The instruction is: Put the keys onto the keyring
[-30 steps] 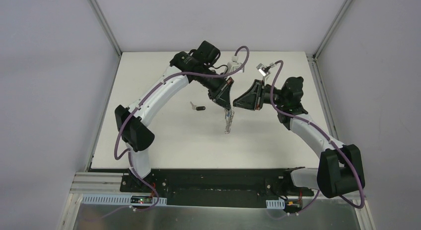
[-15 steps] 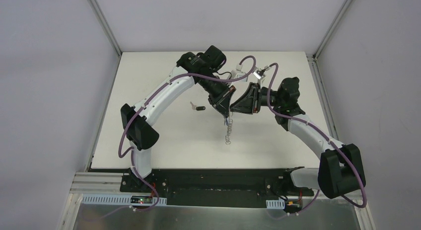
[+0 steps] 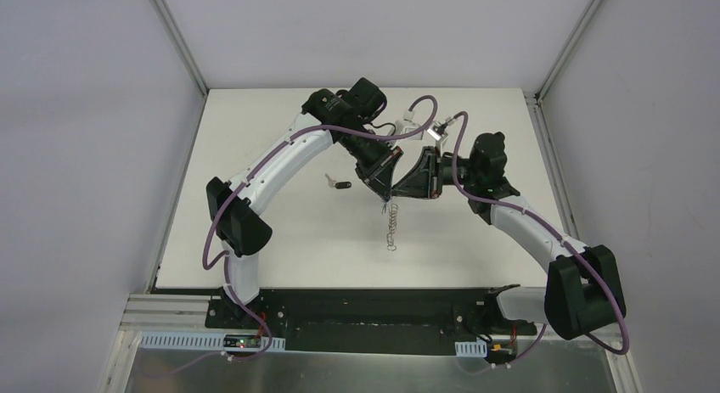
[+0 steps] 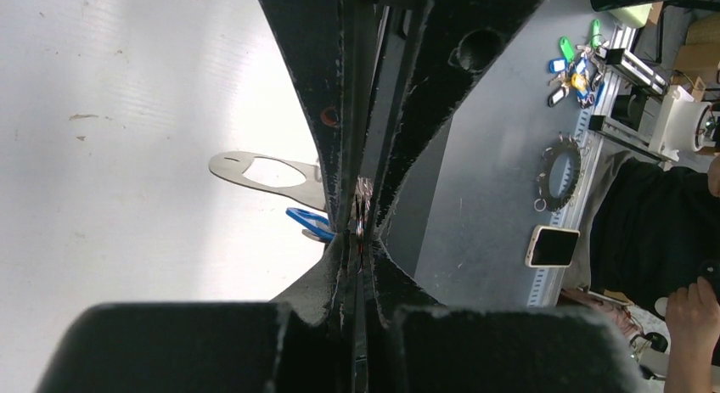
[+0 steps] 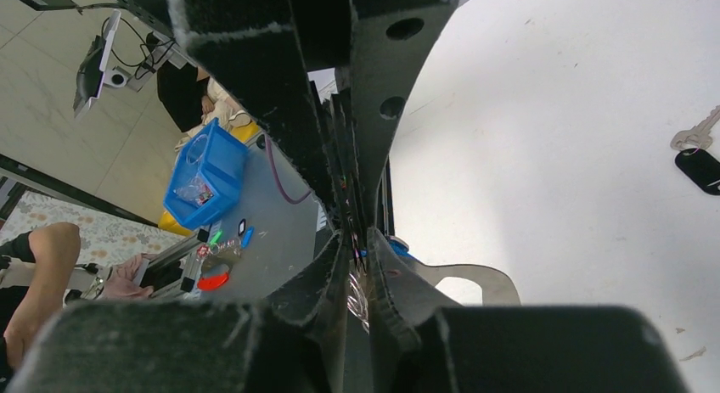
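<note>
My left gripper point(image 3: 386, 184) hangs above the table's middle, shut on the wire rings point(image 4: 363, 213) of the keyring. The keyring's flat silvery loop point(image 4: 255, 168) and its chain of clips point(image 3: 390, 227) dangle below it. Tip to tip with it from the right is my right gripper point(image 3: 402, 188), whose jaws stand pinched on the same rings point(image 5: 357, 293). The silvery loop point(image 5: 484, 278) shows just past them. The blue-tagged key point(image 4: 307, 223) hangs right beside the fingertips, and what holds it is hidden. The black-headed key point(image 3: 341, 185) lies on the table left of both grippers, also seen as the black-headed key point(image 5: 700, 168).
The white table point(image 3: 280, 240) ends at a metal frame in front and at pale walls on the other sides. Off the table are a grey bench with a blue bin point(image 5: 199, 176), a phone point(image 4: 552, 245) and a bunch of spare tagged keys point(image 4: 573, 66).
My right gripper has shifted only a little, and its jaws have narrowed. The left gripper shifted slightly toward the table's front edge, and the chain hangs lower.
</note>
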Controlling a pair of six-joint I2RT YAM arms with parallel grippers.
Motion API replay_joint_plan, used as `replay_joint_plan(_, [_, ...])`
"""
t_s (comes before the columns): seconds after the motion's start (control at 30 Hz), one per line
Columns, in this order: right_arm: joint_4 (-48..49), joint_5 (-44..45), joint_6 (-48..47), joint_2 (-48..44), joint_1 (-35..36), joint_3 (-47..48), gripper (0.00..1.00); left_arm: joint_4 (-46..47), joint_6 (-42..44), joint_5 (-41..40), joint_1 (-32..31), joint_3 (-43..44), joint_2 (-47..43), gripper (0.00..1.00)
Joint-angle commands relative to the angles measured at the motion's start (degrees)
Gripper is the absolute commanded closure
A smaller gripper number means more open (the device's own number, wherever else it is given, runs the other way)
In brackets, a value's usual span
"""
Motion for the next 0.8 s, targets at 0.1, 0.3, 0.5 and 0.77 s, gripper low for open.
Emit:
replay_joint_plan(0.1, [-0.07,-0.47,-2.09,-1.12,0.52,1.63,1.00,1.03,1.14,1.18,0.39,0.80,-1.17,1.00])
replay_joint_plan(0.3, [5.09,2.07,4.33,-0.82,-0.36,2.59,1.00,10.49,-0.06,3.34,2.67,-6.58,-6.26,0.85])
replay_joint_plan(0.5, [9.21,4.81,10.65,0.25,-1.27,3.10,1.00,20.75,-0.18,3.50,2.93,-14.41,-12.22,0.78])
replay_joint_plan(0.77, [9.21,6.96,12.42,0.71,-2.04,3.25,1.00,22.13,0.26,3.03,2.93,-16.08,-12.73,0.81])
